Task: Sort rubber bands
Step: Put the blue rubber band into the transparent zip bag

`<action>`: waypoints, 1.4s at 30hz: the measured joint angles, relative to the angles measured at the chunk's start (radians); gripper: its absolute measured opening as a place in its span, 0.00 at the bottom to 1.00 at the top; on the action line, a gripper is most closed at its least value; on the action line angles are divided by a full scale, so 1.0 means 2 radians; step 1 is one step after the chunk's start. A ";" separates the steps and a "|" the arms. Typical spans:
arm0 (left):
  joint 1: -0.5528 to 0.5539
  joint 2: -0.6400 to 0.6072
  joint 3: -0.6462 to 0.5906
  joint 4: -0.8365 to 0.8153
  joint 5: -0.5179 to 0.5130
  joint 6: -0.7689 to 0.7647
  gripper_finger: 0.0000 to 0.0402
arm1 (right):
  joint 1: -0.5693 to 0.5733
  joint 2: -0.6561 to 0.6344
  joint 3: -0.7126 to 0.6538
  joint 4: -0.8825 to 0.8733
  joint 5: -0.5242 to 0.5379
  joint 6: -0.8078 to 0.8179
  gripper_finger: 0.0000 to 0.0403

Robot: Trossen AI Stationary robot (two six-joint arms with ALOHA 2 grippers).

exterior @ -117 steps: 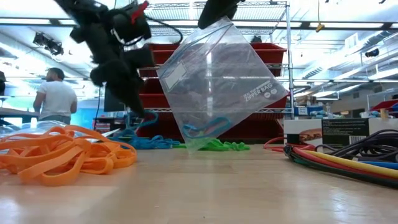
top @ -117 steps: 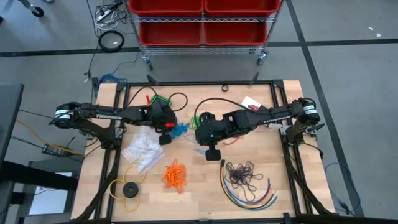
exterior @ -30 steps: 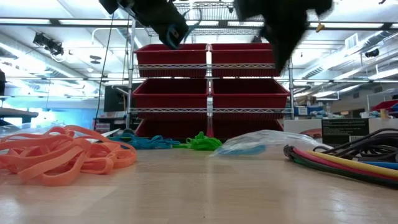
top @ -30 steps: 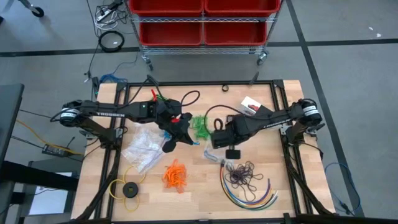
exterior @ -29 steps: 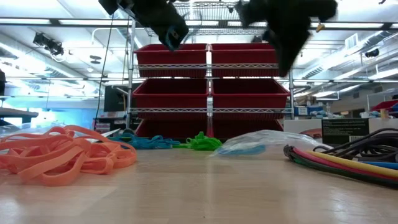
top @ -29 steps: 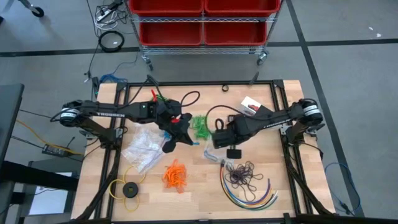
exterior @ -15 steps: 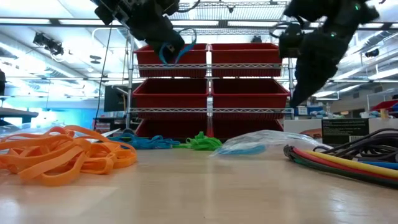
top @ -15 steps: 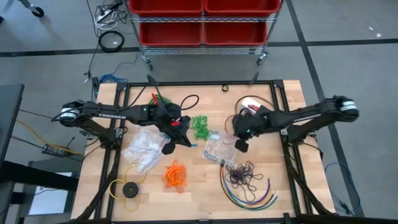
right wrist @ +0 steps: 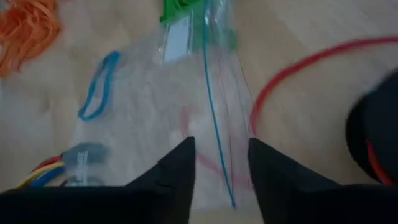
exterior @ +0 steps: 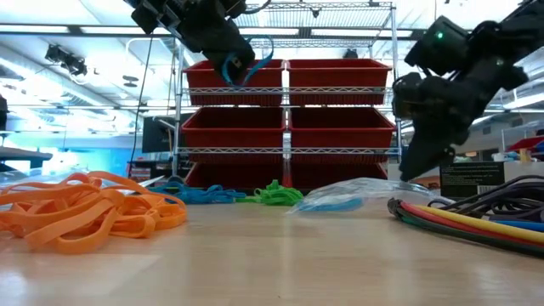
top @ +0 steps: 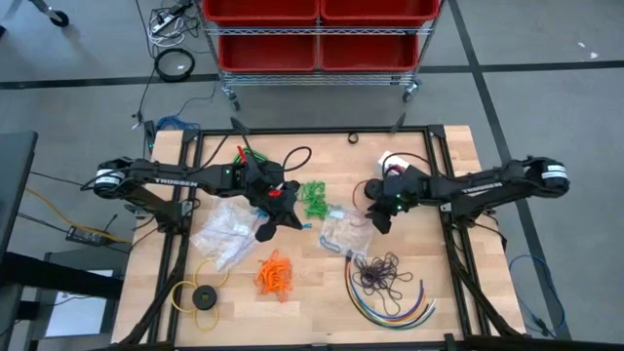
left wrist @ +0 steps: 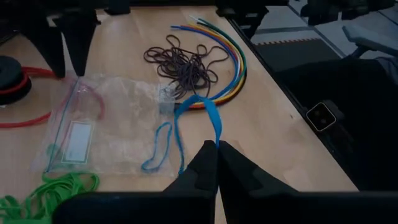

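Note:
My left gripper (top: 283,207) hangs high over the table's middle, shut on one blue rubber band (left wrist: 200,118), which also shows in the low view (exterior: 248,66). My right gripper (right wrist: 221,165) is open and low over a clear zip bag (top: 343,232) that lies flat on the table with one blue band (right wrist: 98,84) inside. I cannot tell whether its fingers touch the bag. Piles of rubber bands rest on the table: green (top: 312,198), orange (top: 275,275), dark purple (top: 378,273) and blue (exterior: 200,194). My left gripper pinches the blue band at one spot on its loop (left wrist: 214,142) between the two shut fingertips. The fingers slant down toward the table's right side. The rest of the loop sticks out past the tips and droops slack, lifted clear of the table.
A second clear bag (top: 222,229) lies at the left. A yellow ring with a black disc (top: 203,295) sits near the front left. Curved multicoloured cables (top: 400,307) lie at the front right, a white card (top: 390,161) lies at the back right, and red bins (top: 317,34) stand beyond the table.
My right gripper has drawn back toward the table's right edge and come down from high above to just over the zip bag, turning as it went. The bag, which hung from my right gripper, now lies flat on the table. My left gripper has lifted the blue band higher and moved it across.

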 joint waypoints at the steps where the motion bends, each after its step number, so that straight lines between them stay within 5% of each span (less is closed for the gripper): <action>1: 0.000 0.000 0.000 0.000 0.000 0.000 0.03 | 0.000 0.008 0.000 0.014 0.001 -0.008 0.39; 8: 0.000 0.000 0.000 -0.006 0.000 -0.001 0.03 | 0.000 0.064 0.000 0.066 -0.001 -0.035 0.46; 24: 0.000 0.000 0.000 -0.008 0.000 -0.001 0.03 | 0.071 0.067 -0.001 0.131 -0.030 -0.031 0.17; 42: 0.000 0.000 0.000 -0.003 0.000 0.000 0.03 | 0.169 0.068 -0.001 0.189 0.004 -0.004 0.17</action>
